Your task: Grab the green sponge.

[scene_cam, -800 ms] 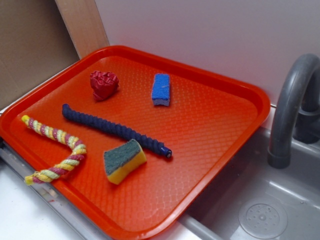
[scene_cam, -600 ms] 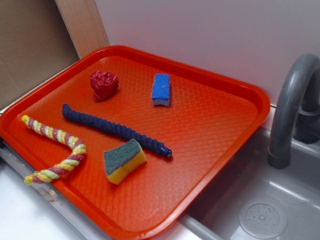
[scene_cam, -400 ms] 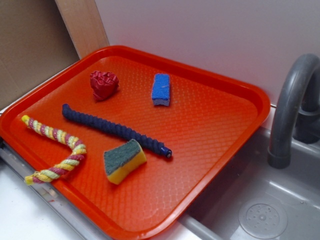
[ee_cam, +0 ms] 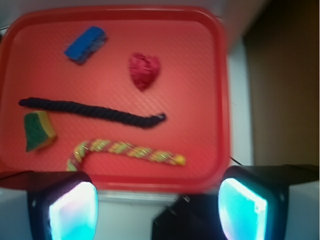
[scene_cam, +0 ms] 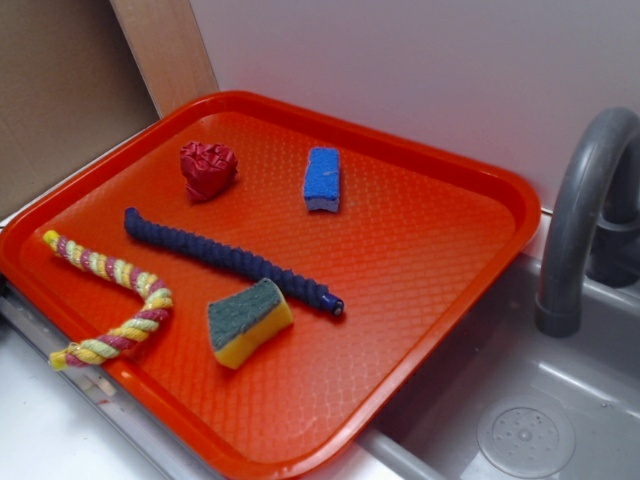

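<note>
The green sponge [scene_cam: 248, 321] lies on the orange tray [scene_cam: 430, 250] near its front edge, dark green layer up over yellow foam. In the wrist view the green sponge [ee_cam: 38, 130] sits at the tray's left side. My gripper [ee_cam: 157, 210] hangs high above, off the tray's near rim, open wide with nothing between its fingers; its glowing pads [ee_cam: 74, 212] frame the bottom of the wrist view. The exterior view does not show the gripper.
On the tray also lie a blue sponge [scene_cam: 322, 179], a red heart-shaped thing [scene_cam: 207, 168], a dark blue rope [scene_cam: 230, 259] and a yellow-pink rope [scene_cam: 112, 300]. A grey faucet [scene_cam: 580, 220] and sink [scene_cam: 520, 420] stand to the right, a white wall behind.
</note>
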Controlling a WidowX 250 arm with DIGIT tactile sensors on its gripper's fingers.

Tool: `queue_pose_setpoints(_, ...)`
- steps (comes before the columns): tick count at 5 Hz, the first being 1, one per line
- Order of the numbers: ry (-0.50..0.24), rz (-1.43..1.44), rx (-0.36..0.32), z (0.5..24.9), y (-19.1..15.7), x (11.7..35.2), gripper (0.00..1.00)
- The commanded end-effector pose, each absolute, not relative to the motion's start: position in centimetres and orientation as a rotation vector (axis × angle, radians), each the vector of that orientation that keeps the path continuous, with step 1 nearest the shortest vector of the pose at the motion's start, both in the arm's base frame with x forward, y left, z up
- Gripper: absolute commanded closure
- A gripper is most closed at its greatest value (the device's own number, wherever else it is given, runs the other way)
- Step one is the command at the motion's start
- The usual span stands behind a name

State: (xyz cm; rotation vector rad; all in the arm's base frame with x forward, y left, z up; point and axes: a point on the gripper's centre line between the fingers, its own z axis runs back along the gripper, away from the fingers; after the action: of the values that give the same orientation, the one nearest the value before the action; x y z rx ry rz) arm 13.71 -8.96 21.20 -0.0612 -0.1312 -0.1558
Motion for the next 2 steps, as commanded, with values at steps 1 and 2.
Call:
queue_pose_setpoints(1, -0.164, -0.36, -0.132, 19.8, -17.8, 12.5, 0.0)
queue_pose_setpoints(2, -0.141, -0.401, -0.145, 17.5, -21.3, 11.2, 0.0)
